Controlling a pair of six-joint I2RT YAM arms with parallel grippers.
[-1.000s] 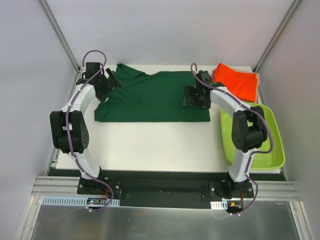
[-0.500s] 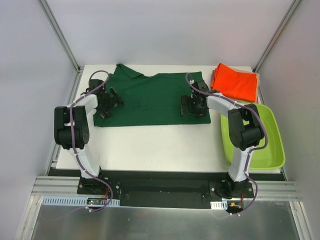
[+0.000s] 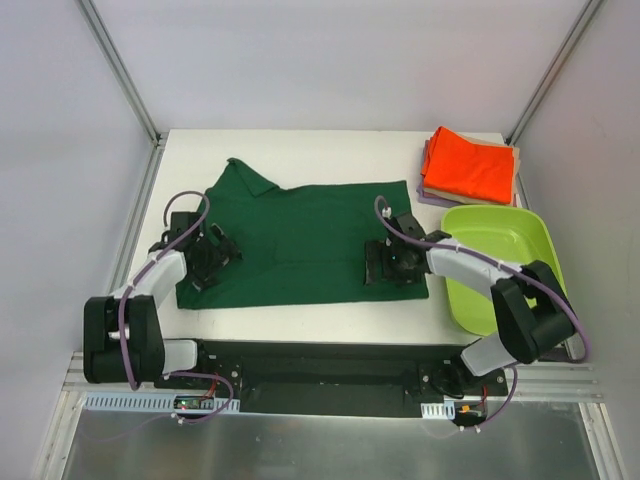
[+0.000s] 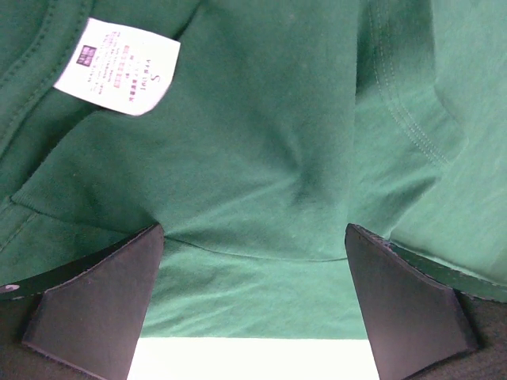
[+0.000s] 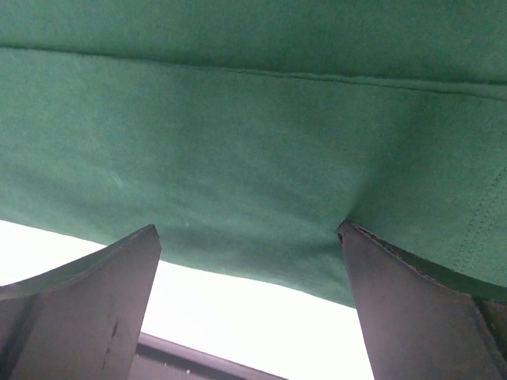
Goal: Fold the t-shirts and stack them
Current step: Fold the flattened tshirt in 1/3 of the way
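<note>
Both arms bear down on the green shirt (image 3: 300,240), which lies flat across the table (image 3: 300,160) toward its near edge, collar at the far left. Your left gripper (image 4: 253,229) and right gripper (image 5: 247,228) show fingers splayed wide, pressing into the cloth and pinching nothing. Keep the pressure even on both sides and draw straight back, so the hem stays square and no ridge bunches between the tips. A second ago the shirt lay at the far side, beside the folded orange shirt (image 3: 470,168). It has since slid nearer with both arms.
</note>
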